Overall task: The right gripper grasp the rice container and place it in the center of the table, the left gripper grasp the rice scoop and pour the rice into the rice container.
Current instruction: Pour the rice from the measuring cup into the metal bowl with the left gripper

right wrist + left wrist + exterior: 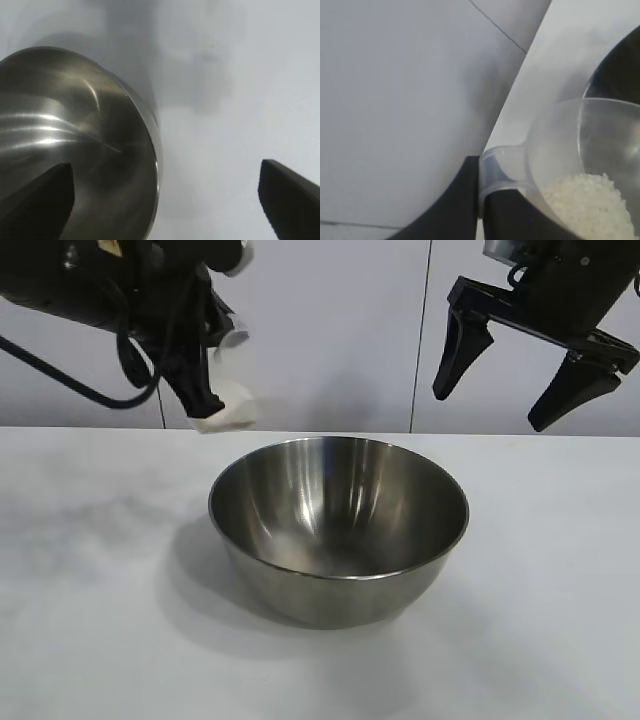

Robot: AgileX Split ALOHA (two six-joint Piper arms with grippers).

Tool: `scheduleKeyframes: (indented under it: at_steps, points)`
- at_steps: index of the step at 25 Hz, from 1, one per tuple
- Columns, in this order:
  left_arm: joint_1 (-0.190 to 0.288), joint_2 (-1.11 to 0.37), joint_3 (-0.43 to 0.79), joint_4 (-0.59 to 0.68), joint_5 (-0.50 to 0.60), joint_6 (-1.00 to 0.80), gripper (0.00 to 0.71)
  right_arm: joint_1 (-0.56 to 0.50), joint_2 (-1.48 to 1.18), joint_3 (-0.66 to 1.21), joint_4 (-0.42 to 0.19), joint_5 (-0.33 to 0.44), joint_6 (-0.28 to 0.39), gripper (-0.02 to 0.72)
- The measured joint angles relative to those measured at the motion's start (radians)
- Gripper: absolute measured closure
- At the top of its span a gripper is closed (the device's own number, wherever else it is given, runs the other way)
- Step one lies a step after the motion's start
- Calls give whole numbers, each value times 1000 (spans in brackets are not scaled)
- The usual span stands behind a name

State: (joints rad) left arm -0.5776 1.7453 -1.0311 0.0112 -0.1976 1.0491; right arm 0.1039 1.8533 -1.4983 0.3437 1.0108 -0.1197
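Observation:
The rice container (338, 530), a wide shiny steel bowl, stands in the middle of the white table (90, 590); no rice shows inside it. My left gripper (207, 400) hangs above the table behind the bowl's left side, shut on the tab handle of the rice scoop (228, 408). In the left wrist view the gripper (481, 200) pinches that handle, and the translucent rice scoop (570, 150) carries a heap of white rice (592, 202), with the bowl (620, 70) beyond it. My right gripper (488, 411) is raised at the back right, open and empty. Its wrist view looks down on the bowl (75, 140).
A pale panelled wall (330, 330) runs behind the table. A black cable (60, 380) hangs from the left arm. Bare tabletop (240, 100) lies to the bowl's right and in front of it.

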Motion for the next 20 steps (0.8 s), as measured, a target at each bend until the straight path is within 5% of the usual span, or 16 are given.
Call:
scheduleKeyframes:
  at_steps: [9,15,20]
  points:
    - [-94,106,-42,3,-61,403,707,0,0,0,0,0,-1,9]
    - [-102,146,-42,131,-130,806,707,0,0,0,-2,0,-4,9]
    - [-102,155,-42,244,-157,882,707,0,0,0,-11,0,-4,9]
